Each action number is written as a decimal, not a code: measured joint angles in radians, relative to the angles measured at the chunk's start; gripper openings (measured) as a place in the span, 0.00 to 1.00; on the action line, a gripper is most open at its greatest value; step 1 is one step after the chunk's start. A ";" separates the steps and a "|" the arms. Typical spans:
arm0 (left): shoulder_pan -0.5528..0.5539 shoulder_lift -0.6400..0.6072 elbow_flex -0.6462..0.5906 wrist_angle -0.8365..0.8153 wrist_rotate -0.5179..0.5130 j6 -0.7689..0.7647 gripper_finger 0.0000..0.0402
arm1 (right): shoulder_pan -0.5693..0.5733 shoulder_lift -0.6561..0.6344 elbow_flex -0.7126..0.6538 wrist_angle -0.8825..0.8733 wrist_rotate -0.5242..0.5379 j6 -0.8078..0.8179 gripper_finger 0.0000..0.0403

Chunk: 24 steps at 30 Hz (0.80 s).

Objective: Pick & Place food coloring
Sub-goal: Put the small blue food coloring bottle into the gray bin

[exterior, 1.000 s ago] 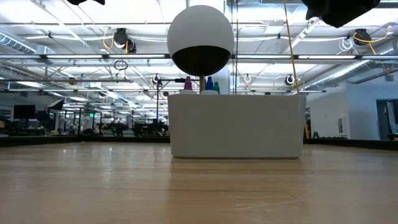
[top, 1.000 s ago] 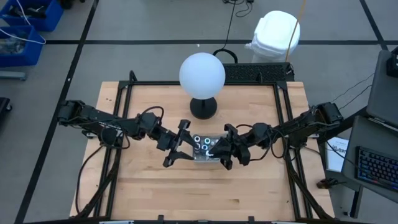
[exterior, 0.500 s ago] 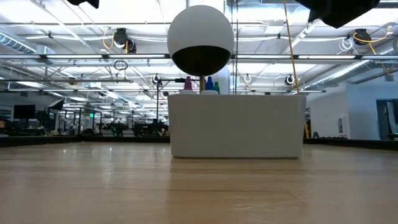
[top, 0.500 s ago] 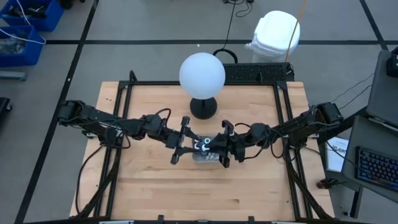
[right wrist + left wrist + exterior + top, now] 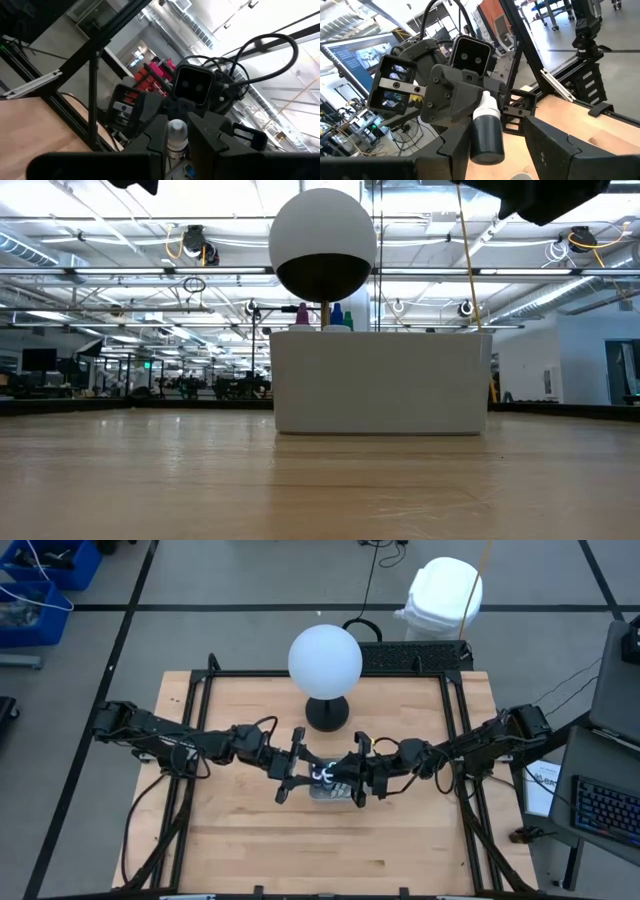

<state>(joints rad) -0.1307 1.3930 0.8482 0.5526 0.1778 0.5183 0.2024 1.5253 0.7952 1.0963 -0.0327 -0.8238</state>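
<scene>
Closely, the right gripper's (image 5: 176, 142) dark fingers (image 5: 156, 136) pinch the white cap of a small dark-bodied food coloring bottle (image 5: 176, 131). The same bottle stands right in front of the left gripper (image 5: 303, 770); whether that gripper also has hold of it I cannot tell. Both meet in the air over the clear rectangular plastic tray (image 5: 380, 380) at mid-table, in front of the big white globe on its black base (image 5: 325, 658).

By my judgement the task is partway through: one bottle is lifted and looks set to pass between arms, not yet placed, while coloured bottle tops (image 5: 335, 313) remain in the tray.

A second ago the grippers stood farther apart beside the tray, whose bottle tops showed plainly; they have since drawn together above it.
</scene>
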 joint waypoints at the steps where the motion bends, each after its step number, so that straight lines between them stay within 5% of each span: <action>1: 0.000 0.000 0.000 0.000 -0.004 0.000 0.46 | 0.000 0.000 0.000 -0.001 0.006 0.000 0.11; 13: 0.000 0.000 0.000 -0.025 -0.030 0.013 0.45 | 0.002 0.000 0.000 -0.010 0.007 0.000 0.11; 24: -0.002 0.000 0.000 -0.046 -0.030 0.024 0.17 | 0.003 0.000 0.000 -0.020 0.007 0.001 0.11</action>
<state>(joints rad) -0.1322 1.3930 0.8481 0.5061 0.1482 0.5426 0.2054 1.5253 0.7956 1.0760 -0.0259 -0.8229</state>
